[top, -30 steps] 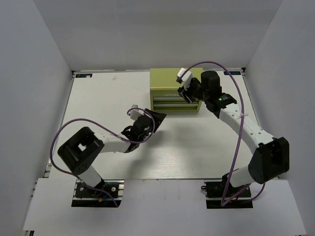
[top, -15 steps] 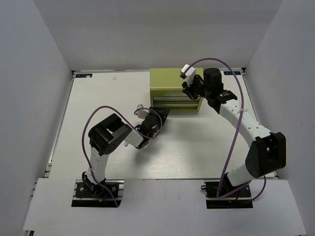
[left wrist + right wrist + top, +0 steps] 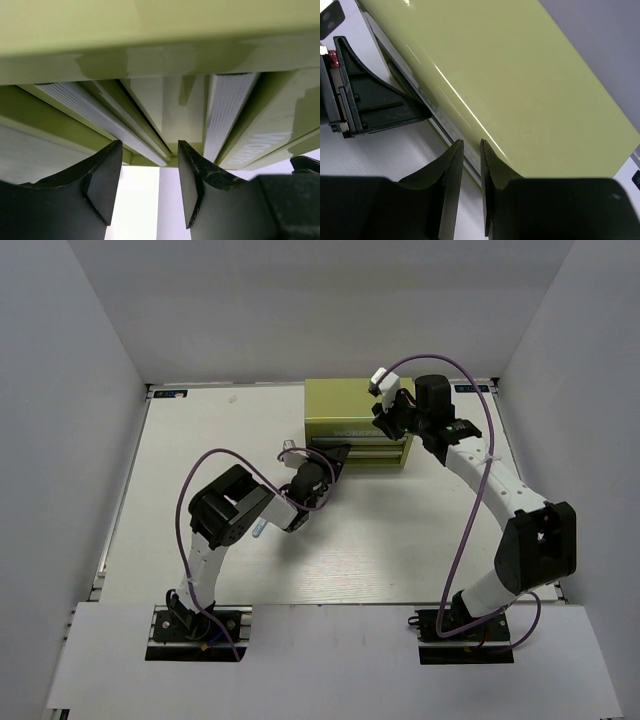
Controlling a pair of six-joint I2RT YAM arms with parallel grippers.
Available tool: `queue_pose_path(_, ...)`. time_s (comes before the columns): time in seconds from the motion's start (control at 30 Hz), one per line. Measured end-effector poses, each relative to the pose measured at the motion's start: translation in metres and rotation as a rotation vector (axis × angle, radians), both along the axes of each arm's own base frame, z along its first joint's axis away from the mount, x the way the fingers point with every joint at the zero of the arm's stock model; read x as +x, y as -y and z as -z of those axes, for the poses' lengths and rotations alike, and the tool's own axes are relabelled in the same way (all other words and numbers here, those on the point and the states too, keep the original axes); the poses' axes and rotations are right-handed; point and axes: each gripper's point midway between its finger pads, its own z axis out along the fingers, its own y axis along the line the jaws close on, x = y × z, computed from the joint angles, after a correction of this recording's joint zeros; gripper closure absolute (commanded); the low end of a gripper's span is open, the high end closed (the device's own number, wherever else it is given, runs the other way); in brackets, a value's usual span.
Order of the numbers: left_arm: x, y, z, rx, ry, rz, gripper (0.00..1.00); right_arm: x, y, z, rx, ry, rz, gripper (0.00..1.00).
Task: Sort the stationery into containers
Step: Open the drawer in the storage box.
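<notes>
The view looks up close at the front of an olive-green chest (image 3: 165, 30), which fills the upper part of the picture and appears tilted. Two ribbed silvery strips (image 3: 95, 112) run along its drawer fronts, one slanting down from the left, the other standing at the right. Pale lettering (image 3: 260, 147) shows on the green face at the right, too skewed to read fully. At the bottom, the left gripper (image 3: 150, 150) has its black fingers (image 3: 102, 180) spread apart, their tips just beside the lower edge of the chest. Between them a strip of white worktop (image 3: 145, 205) shows.
</notes>
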Motion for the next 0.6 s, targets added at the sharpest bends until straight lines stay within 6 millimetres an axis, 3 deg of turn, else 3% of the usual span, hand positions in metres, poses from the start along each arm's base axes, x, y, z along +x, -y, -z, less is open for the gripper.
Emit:
queue_pose_path(0.37, 0.014, 0.003, 0.019, 0.028, -0.028, -0.01, 0.45, 0.008, 0.001, 0.001, -0.002, -0.011, 0.006, 0.72)
queue_pose_path(0.6, 0.017, 0.006, 0.018, 0.03, -0.029, -0.01, 0.61, 0.013, 0.0, -0.005, 0.002, 0.0, 0.009, 0.72)
